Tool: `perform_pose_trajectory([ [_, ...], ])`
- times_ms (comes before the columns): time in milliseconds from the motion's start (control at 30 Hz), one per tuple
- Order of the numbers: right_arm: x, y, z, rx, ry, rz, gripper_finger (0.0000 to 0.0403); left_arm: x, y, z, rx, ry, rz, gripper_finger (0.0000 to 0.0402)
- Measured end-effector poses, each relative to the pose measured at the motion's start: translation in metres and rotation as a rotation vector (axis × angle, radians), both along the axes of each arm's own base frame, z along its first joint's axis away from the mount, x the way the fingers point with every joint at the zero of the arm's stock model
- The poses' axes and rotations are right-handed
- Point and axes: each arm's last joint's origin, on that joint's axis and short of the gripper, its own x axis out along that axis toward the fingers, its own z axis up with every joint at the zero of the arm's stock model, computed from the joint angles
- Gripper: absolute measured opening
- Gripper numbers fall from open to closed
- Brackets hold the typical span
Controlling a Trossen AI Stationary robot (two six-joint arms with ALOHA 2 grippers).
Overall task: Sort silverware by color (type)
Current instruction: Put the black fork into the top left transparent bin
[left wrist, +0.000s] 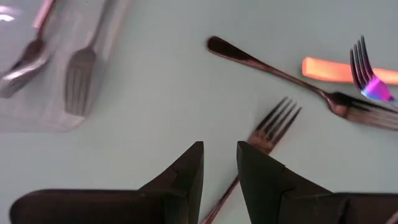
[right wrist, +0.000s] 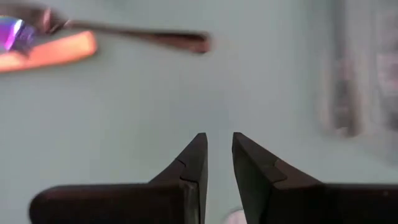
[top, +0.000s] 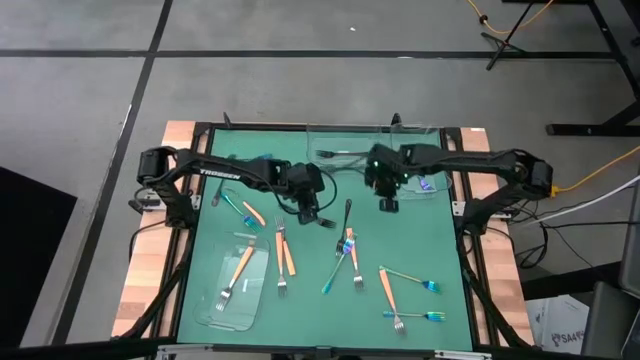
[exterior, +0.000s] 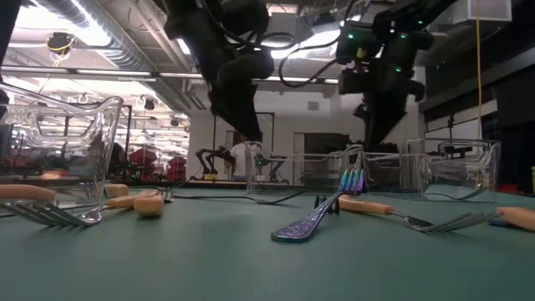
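Note:
Silverware lies scattered on the green mat [top: 300, 300]: black forks [top: 347, 215], orange-handled forks [top: 286, 252] and iridescent teal forks [top: 334, 277]. My left gripper [top: 312, 212] hangs open above the mat at its middle. In the left wrist view a black fork [left wrist: 273, 124] lies flat under the gripper [left wrist: 219, 165], and its handle runs down between the fingers. They do not touch it. A second black fork [left wrist: 280, 74] lies beyond. My right gripper [top: 387, 205] [right wrist: 219, 155] hovers open over bare mat, nothing between its fingers.
A clear tray [top: 232, 295] at the near left holds an orange-handled fork [top: 238, 268]. Another clear tray [top: 365, 150] stands at the far edge, and one [top: 430, 185] at the right holds an iridescent piece. More forks [top: 405, 272] lie at the near right. Black bars frame the mat.

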Motion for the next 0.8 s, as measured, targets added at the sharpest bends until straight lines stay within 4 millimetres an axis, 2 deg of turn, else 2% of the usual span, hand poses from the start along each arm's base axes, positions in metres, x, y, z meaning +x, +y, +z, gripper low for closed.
perform_pose_trajectory([
  [167, -0.006, 0.014, -0.011, 0.019, 0.01, -0.012, 0.0065, 0.003, -0.003, -0.008, 0.021, 0.027, -0.047, 0.009],
  [333, -0.001, 0.016, -0.015, 0.006, -0.061, 0.003, 0.0065, 0.006, -0.005, -0.016, 0.024, 0.05, -0.066, 0.009],
  [533, 0.005, 0.014, -0.012, -0.015, -0.131, 0.011, 0.0065, 0.012, -0.01, -0.039, -0.072, 0.107, -0.132, 0.009],
  [800, 0.009, 0.013, -0.01, -0.027, -0.174, 0.012, 0.0065, 0.017, -0.014, -0.067, -0.106, 0.184, -0.156, 0.009],
])
